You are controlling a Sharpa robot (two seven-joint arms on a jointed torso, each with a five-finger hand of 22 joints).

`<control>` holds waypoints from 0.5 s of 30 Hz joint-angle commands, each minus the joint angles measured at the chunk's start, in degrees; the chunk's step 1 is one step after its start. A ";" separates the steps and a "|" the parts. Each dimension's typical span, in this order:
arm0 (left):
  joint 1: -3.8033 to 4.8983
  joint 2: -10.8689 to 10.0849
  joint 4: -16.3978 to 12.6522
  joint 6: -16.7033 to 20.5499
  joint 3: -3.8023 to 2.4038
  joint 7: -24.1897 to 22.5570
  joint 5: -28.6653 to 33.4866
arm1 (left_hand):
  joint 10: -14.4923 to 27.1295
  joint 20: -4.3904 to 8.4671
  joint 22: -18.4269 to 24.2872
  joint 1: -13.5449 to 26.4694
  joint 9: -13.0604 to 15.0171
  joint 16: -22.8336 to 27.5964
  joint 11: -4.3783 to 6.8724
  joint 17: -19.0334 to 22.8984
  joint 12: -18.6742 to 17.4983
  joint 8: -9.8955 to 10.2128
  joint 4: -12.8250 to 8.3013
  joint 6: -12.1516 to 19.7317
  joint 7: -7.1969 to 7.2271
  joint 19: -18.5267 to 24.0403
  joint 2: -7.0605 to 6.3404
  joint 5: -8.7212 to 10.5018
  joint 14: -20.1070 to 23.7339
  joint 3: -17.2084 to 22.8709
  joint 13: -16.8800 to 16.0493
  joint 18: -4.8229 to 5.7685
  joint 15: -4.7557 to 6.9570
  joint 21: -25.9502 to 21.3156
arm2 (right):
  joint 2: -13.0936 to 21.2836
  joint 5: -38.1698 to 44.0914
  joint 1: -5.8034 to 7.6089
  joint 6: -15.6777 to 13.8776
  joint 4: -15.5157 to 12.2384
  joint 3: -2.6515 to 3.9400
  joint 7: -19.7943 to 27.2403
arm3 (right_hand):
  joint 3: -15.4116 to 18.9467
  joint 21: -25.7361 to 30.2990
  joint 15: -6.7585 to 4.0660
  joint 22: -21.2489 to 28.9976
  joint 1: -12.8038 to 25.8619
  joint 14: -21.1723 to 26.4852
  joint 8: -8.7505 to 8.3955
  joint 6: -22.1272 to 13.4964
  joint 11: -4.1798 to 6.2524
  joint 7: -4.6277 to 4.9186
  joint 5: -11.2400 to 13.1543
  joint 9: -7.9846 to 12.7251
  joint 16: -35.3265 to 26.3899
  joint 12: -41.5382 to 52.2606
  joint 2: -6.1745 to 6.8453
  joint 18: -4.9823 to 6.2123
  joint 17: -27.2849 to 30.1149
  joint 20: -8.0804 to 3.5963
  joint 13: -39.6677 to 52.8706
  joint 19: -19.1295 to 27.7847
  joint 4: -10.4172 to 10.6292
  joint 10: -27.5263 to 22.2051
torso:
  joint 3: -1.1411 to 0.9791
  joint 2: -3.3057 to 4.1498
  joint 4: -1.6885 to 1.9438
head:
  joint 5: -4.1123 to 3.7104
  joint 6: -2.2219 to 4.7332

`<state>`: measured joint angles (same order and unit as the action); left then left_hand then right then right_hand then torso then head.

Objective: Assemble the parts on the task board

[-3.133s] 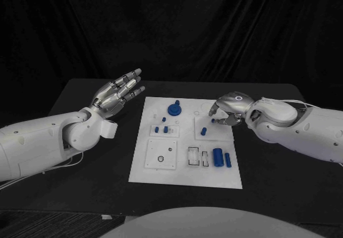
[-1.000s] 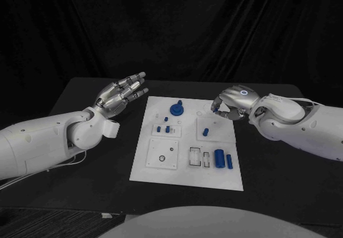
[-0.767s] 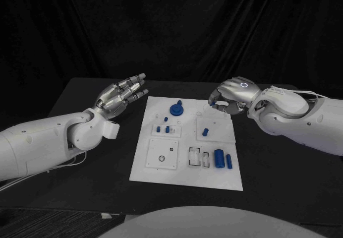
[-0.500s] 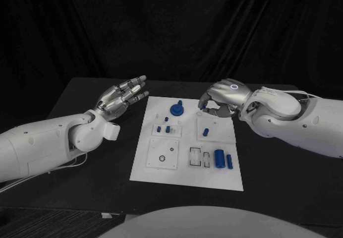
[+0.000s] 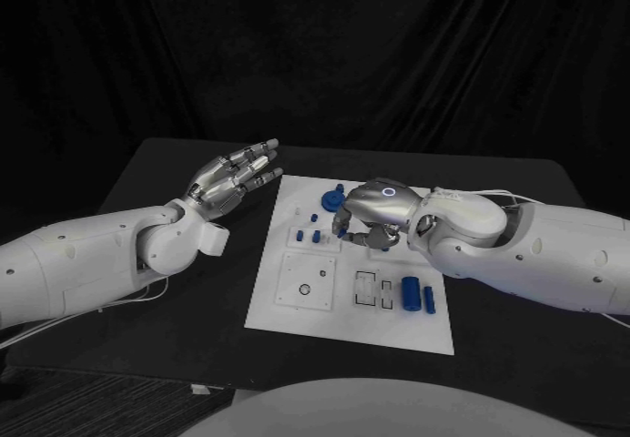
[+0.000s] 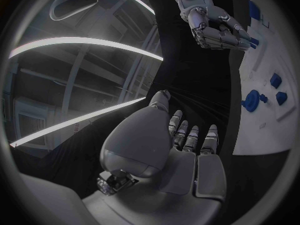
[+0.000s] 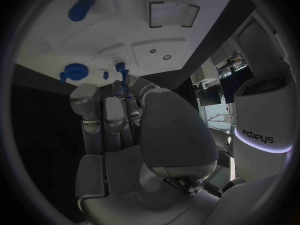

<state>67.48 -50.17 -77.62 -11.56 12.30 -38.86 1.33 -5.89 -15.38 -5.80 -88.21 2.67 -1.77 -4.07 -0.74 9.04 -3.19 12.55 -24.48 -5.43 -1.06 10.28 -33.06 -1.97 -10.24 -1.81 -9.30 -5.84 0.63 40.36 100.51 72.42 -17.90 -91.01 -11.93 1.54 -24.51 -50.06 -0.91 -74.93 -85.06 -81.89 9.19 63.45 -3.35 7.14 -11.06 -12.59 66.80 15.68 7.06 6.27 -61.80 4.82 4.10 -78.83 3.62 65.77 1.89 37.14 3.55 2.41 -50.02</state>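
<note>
Reaching in over the far half of the task board (image 5: 352, 337), the right robot hand (image 5: 370, 215) is hovering with its fingers curled down toward the board's middle. In the right wrist view a small blue peg (image 7: 122, 73) is sitting at the fingertips, so the hand is probably pinching that part, though its grip is partly hidden. The left robot hand (image 5: 234, 179) is hanging above the black worktop (image 5: 157, 182) just left of the board's far left corner, fingers spread apart and holding nothing.

On the board, a blue gear-like part (image 5: 333, 198) is standing near the far edge, just beside the right robot hand. Two short blue pegs (image 5: 308, 236) are standing in a small raised block left of the hand. Two blue cylinders (image 5: 419, 296) are lying side by side toward the near right, next to narrow rectangular slots (image 5: 376, 289), and a square plate with a round hole (image 5: 306, 280) is lying at the near left.

The step in hand looks like carrying a peg to its seat in the board's middle. Next, the right robot hand would need to line the peg upright over its hole, lower it straight in, and loosen only once it is seated; a tilted entry could jam it.
</note>
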 commanded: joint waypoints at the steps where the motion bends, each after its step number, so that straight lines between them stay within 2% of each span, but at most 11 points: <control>1: -0.10 -0.04 -0.23 -0.72 -0.06 -1.16 0.34 | -0.12 -0.42 0.06 -0.42 0.08 -0.40 -0.34 -0.08 0.32 -0.33 -0.24 -0.03 -0.51 -0.14 0.09 -0.22 0.12 0.22 -0.05 -1.02 -0.38 0.31 | -1.31 0.09 -0.77 2.05 0.26 0.05 -0.61 | 0.08 0.26 -0.11 -5.92 -0.67 0.26 -0.30 -0.39 -0.21 0.03 -0.38 0.10 -0.17 -0.33 0.04 0.60 0.10 -0.05 0.09 0.24 -0.42 0.10 | 0.00 -0.01 0.03 | 0.70 0.02; 11: -0.17 -0.06 -0.41 -0.82 -0.06 -0.97 0.34 | -0.18 -0.40 0.07 -0.50 0.09 -0.45 -0.48 -0.09 0.41 -0.35 -0.33 -0.10 -0.61 -0.15 0.17 -0.21 0.09 0.36 -0.06 -1.02 -0.38 0.30 | -4.76 0.08 -2.50 6.67 1.45 0.05 -1.17 | -0.02 0.73 -0.02 -5.82 -0.68 0.37 -0.63 -0.75 -0.35 0.17 -0.54 0.19 -0.42 -0.62 0.01 0.66 0.43 0.00 0.05 0.39 -0.59 -0.03 | 0.01 0.02 -0.01 | 1.63 0.02; 15: -0.18 -0.02 -0.49 -0.89 -0.06 -0.88 0.34 | -0.22 -0.40 0.07 -0.56 0.09 -0.48 -0.56 -0.10 0.47 -0.36 -0.40 -0.12 -0.68 -0.15 0.22 -0.21 0.08 0.45 -0.07 -1.02 -0.38 0.30 | -5.49 0.08 -3.03 7.11 1.95 0.05 -1.27 | -0.06 0.99 0.07 -5.77 -0.61 0.46 -0.89 -1.04 -0.46 0.28 -0.58 0.26 -0.54 -0.85 0.00 0.69 0.58 0.05 0.02 0.48 -0.68 -0.19 | 0.04 -0.01 0.03 | 1.94 0.02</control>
<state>67.38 -50.28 -77.90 -11.67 12.29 -38.84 1.34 -6.08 -15.38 -5.80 -88.21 2.67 -1.98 -4.24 -0.78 9.26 -3.17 12.23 -24.69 -5.64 -1.06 10.28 -33.06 -1.97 -9.92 -1.80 -9.30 -5.84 0.63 34.95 100.49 69.58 -13.21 -89.14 -11.91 1.46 -24.51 -49.46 -0.91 -74.92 -85.19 -81.89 8.67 62.85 -3.46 7.34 -11.30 -12.41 66.56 15.07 6.93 6.27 -61.31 4.82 4.12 -78.82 3.29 65.67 1.89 37.15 3.58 4.26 -49.99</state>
